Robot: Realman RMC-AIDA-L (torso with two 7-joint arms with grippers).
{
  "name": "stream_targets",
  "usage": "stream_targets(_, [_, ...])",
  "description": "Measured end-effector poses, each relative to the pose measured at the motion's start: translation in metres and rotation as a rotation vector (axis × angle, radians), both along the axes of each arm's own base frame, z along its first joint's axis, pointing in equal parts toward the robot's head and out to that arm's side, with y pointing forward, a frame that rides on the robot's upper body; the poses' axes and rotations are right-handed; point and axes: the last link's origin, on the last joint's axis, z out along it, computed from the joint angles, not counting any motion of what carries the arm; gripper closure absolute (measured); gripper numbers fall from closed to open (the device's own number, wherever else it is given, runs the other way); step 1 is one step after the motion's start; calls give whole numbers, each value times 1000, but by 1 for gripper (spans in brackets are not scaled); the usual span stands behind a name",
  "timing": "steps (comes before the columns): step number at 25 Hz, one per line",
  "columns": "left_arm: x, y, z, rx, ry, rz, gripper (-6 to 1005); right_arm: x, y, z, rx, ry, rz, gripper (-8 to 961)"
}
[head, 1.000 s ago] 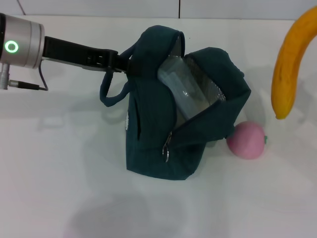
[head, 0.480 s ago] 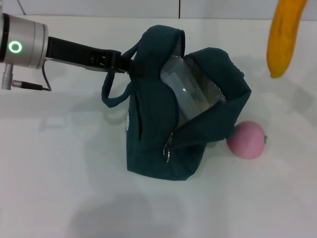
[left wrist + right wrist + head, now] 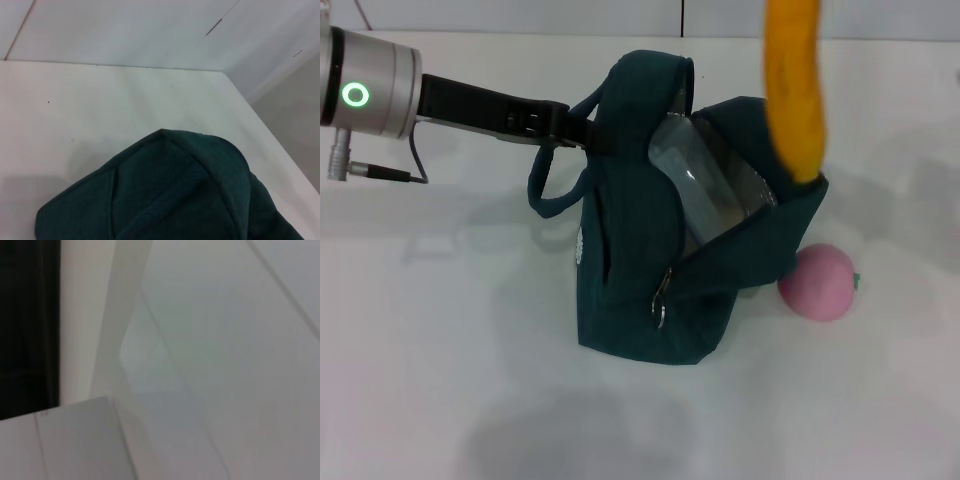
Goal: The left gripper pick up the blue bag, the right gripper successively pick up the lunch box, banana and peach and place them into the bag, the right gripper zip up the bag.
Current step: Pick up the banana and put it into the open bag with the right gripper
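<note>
The blue bag [image 3: 660, 250] is held open on the white table [image 3: 440, 350] by the left gripper [image 3: 582, 130], clenched on its handle. The lunch box [image 3: 705, 190] is seen inside. The banana [image 3: 795, 85] hangs over the bag's right flap — the peach [image 3: 817, 283] lies just beside the bag.

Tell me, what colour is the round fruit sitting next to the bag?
Pink. The peach has a tiny green bit on one side. It shows best in the head view.

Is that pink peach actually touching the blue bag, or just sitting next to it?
Cannot tell. In the head view the peach sits on the table right against the blue bag at its lower corner, with no clear gap or contact visible.
</note>
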Motion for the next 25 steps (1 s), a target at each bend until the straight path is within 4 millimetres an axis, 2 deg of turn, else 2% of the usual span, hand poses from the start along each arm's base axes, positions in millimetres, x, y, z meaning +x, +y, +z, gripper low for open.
stream_targets(10, [1,-1,-3,-4,-5,-2,956,-21,1,-31,-61,-66,58,579])
stream_targets(25, [-1,-4,-6,-12,-13,6,957,-43,-9,-55,8,-113,187,581])
